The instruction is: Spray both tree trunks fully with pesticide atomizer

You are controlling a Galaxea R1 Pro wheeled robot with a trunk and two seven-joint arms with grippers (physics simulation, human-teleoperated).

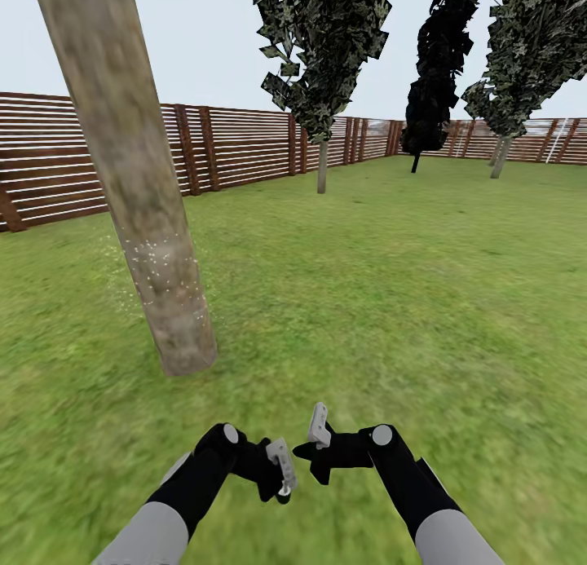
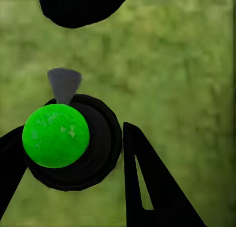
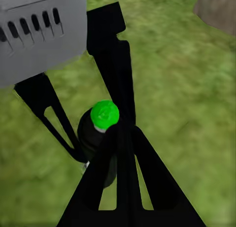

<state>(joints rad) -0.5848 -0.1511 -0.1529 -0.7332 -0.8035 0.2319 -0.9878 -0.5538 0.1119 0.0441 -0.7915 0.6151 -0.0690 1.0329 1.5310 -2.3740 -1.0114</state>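
The left gripper [image 2: 73, 153] has its two black fingers [image 2: 152, 187] closed on the pesticide atomizer [image 2: 73, 143], a dark round bottle topped with a bright green cap and a small grey nozzle; in the left wrist view the bottle sits between the fingers above blurry grass, and what the bottle holds cannot be made out; in the right wrist view the same bottle, green cap uppermost, appears between the left gripper's fingers and just beyond the right gripper [image 3: 123, 133], whose own finger state cannot be told; in the head view the left gripper [image 1: 280, 475] and right gripper [image 1: 320, 447] hang close together, low over the lawn [image 1: 391, 304]; ahead and to the left rises a thick pale tree trunk [image 1: 139, 190], its lower part flecked with white specks; behind runs a brown slat fence [image 1: 236, 145], with dark-leaved trees [image 1: 326, 51] further off.
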